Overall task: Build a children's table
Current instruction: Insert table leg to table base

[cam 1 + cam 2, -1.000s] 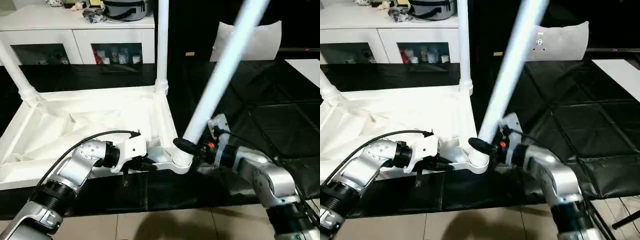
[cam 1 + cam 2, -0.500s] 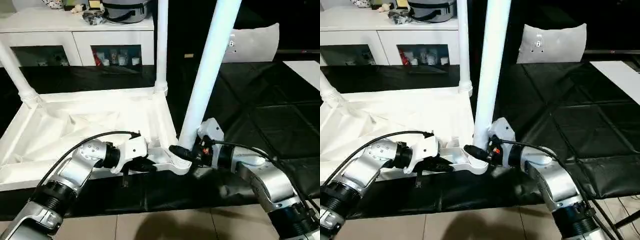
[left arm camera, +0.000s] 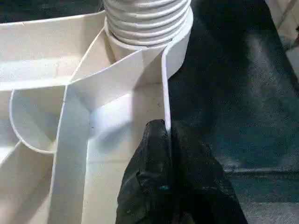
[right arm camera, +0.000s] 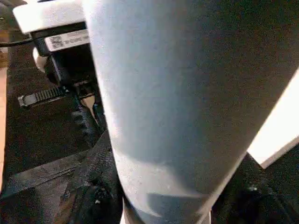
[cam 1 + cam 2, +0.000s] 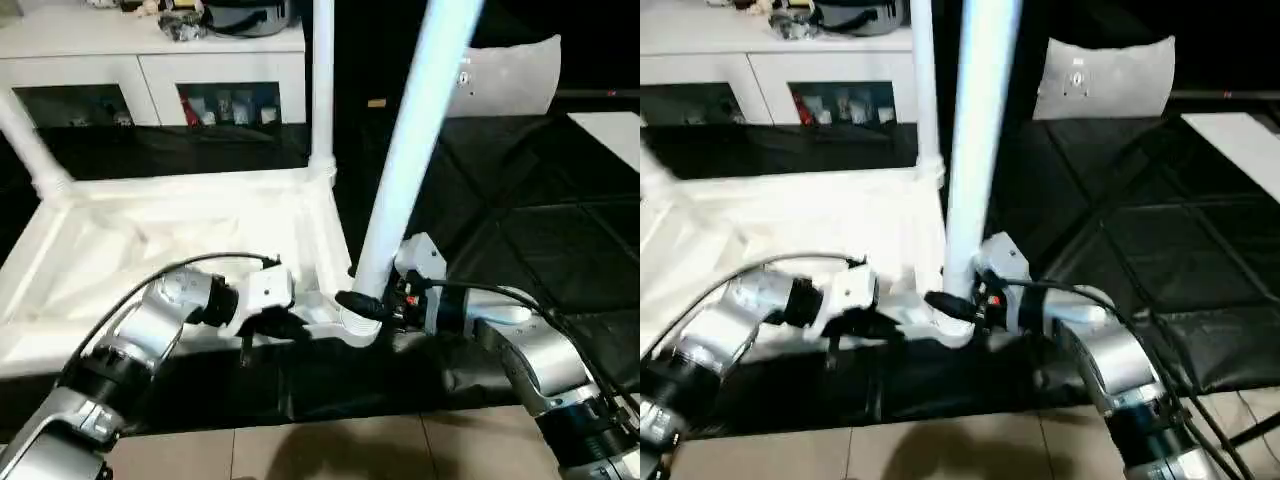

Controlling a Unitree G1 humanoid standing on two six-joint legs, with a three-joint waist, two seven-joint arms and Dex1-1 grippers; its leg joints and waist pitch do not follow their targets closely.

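Seating the third leg (image 5: 410,170) is the step in hand: the right pincer (image 5: 372,305) is clamped round the tube just above its foot, which stands in the near corner socket (image 5: 355,325) of the upturned table top (image 5: 120,250). The leg leans a little off vertical, its upper end tipped away from the top. The left pincer (image 3: 166,154) is closed on the thin rim wall of the top, just beside that socket, steadying it. The top lies ribbed side up on the black desk (image 5: 520,230), with two legs already standing in the far corners, one (image 5: 322,85) upright and one (image 5: 30,140) at the far left.

Judging from the lean, the main risk is the ridged end binding or jumping out of the socket if it is pushed or turned before it is brought straight; a slanted push could also drag the top towards the desk's near edge, which lies close under both forearms. The left grip covers only a narrow strip of rim, so a strong twist may slip it off.

Open room is good to the right, across bare black desk. The standing far leg is near the tilted one, so swinging inward is tight. The white cabinet (image 5: 150,60) stands well behind.
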